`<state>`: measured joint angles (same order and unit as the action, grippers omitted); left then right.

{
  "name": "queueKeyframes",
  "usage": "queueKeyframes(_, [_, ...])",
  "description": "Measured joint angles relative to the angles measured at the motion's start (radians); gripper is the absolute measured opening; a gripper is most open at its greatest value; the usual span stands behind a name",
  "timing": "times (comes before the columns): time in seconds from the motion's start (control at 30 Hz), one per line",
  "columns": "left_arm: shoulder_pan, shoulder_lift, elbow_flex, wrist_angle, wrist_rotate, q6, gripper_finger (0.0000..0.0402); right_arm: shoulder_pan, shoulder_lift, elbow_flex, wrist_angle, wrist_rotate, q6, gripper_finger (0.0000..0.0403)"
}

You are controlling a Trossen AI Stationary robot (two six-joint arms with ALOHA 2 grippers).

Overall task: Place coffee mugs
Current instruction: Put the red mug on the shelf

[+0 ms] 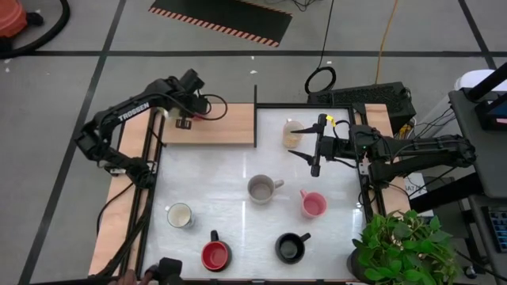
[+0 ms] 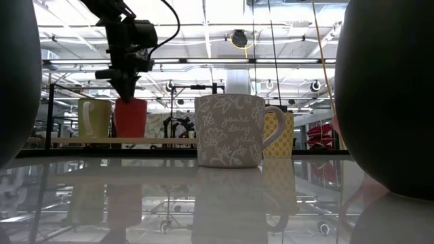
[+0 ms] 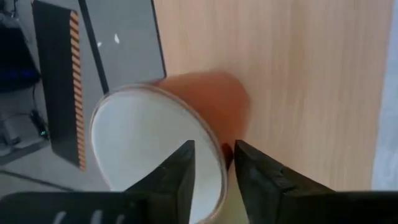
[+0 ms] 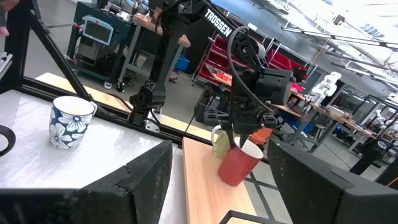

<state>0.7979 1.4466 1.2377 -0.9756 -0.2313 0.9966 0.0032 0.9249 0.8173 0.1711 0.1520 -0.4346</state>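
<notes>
My left gripper (image 1: 188, 120) is over the wooden shelf board (image 1: 222, 131) at the table's far left, opening around the rim of a red mug (image 2: 130, 116) with a white inside (image 3: 146, 140). A cream mug (image 2: 93, 117) stands on the board beside it. My right gripper (image 1: 301, 140) hangs open in the air above a tan, yellow-patterned mug (image 1: 291, 133) at the far middle; its fingers (image 4: 149, 180) touch nothing. Standing on the white table are a grey mug (image 1: 261, 188), a pink mug (image 1: 313, 204), a white mug (image 1: 180, 214), a red mug (image 1: 215, 255) and a black mug (image 1: 289, 247). My left gripper's fingers stand apart on either side of the red mug's rim wall (image 3: 221, 158), one finger (image 3: 180, 177) inside the mug and one (image 3: 258, 177) outside. The fingers come from above, pointing down. The mug's base (image 4: 231, 177) is level with the shelf board; whether it rests on it I cannot tell.
A thin dark upright post (image 1: 255, 115) ends the shelf board on its right. A potted plant (image 1: 404, 245) stands at the near right corner. Two mugs loom dark and close at the low view's sides (image 2: 390, 95). Bare white table (image 1: 214, 170) lies between the shelf and the mugs.
</notes>
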Motion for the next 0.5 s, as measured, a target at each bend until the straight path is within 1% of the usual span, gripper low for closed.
queueKeyframes(0.1, [-0.017,0.006,0.0,0.0,-0.059,-0.017,0.0138,0.0,0.0,0.0,0.0,0.0,0.003,0.0257])
queueKeyframes(0.17, [-0.037,0.007,0.0,-0.001,-0.119,-0.04,0.0146,0.0,0.0,0.0,0.0,0.0,0.003,0.0257])
queueKeyframes(0.23, [-0.063,0.005,0.0,-0.003,-0.205,-0.084,0.015,0.0,0.0,0.0,0.0,0.0,0.003,0.0257])
queueKeyframes(0.37, [-0.136,-0.033,0.001,-0.007,-0.384,-0.231,0.0152,0.0,0.0,0.0,0.0,0.0,0.003,0.0257])
queueKeyframes(0.43, [-0.18,-0.054,0.003,-0.002,-0.399,-0.308,0.0152,0.0,0.0,0.0,0.001,0.0,0.002,0.0257])
queueKeyframes(0.5, [-0.222,-0.07,0.003,0.031,-0.37,-0.416,0.0152,0.0,0.0,0.0,0.006,0.0,0.002,0.0257])
